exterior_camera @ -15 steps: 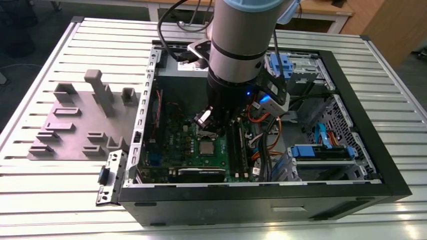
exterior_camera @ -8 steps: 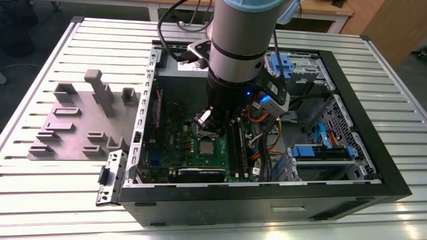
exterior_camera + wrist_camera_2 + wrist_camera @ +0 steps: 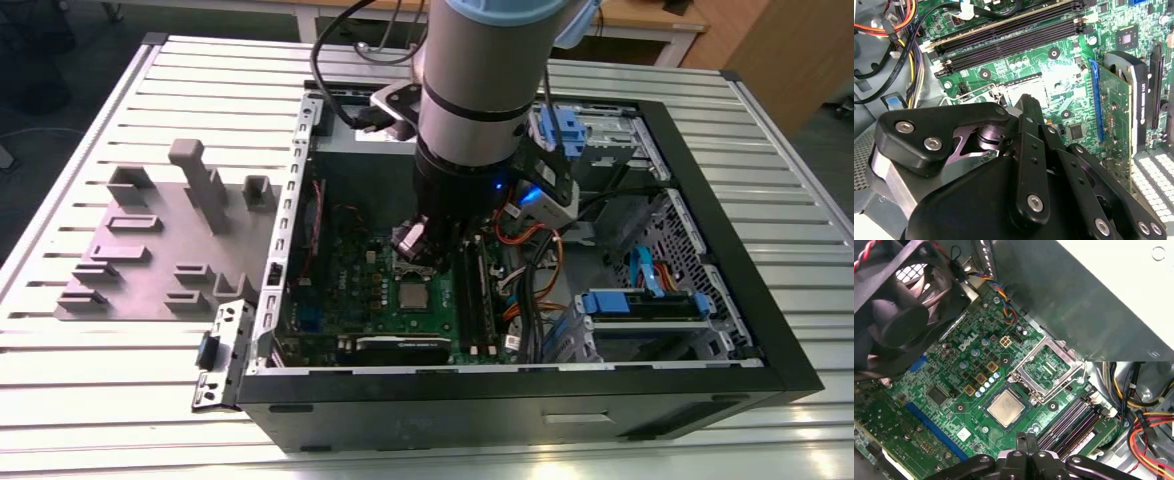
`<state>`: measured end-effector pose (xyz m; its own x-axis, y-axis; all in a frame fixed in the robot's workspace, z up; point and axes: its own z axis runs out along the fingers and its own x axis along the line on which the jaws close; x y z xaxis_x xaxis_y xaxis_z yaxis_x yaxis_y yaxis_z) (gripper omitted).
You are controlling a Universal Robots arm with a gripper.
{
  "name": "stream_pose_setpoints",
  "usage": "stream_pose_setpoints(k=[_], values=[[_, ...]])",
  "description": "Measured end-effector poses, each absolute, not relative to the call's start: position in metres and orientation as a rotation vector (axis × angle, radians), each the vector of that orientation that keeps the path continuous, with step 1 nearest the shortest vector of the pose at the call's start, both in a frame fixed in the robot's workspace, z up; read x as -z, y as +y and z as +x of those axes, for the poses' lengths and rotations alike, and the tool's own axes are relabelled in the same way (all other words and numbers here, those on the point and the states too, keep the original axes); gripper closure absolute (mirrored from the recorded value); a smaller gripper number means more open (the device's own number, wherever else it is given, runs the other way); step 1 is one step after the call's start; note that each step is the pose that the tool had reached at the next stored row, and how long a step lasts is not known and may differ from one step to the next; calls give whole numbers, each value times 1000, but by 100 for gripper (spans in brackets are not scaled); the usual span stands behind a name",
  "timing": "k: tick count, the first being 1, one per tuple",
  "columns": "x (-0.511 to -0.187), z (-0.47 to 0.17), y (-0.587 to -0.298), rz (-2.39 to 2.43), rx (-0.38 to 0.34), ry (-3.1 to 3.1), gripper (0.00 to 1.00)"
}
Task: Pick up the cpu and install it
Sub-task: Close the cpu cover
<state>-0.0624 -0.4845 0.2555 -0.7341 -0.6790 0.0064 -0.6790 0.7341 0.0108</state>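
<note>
The cpu (image 3: 1005, 406), a small silvery square chip, lies flat in its socket on the green motherboard (image 3: 944, 390); the exterior view shows the cpu (image 3: 416, 294) just in front of the arm. Beside it the silver hinged socket frame (image 3: 1049, 365) stands swung open. My gripper (image 3: 1027, 440) hovers a little above the board, next to the cpu and apart from it. Its black fingers are pressed together with nothing between them. In the exterior view my gripper (image 3: 410, 245) reaches down into the open computer case (image 3: 747, 360). The second wrist view has my gripper (image 3: 1028, 102) over the socket area.
A black fan (image 3: 899, 315) and a big grey metal box (image 3: 1094, 300) flank the socket. Memory slots (image 3: 1069, 420) and coloured cables (image 3: 1144, 425) run close by. A card (image 3: 400, 348) stands at the board's near edge. A grey fixture plate (image 3: 160, 250) lies outside the case.
</note>
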Motion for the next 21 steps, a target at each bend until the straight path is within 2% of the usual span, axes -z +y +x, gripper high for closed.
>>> stream_pose_setpoints(k=[10,21], values=[[-253,-51,-461,1143,15,-2913,89],[-248,-46,-457,1250,17,-2862,89]])
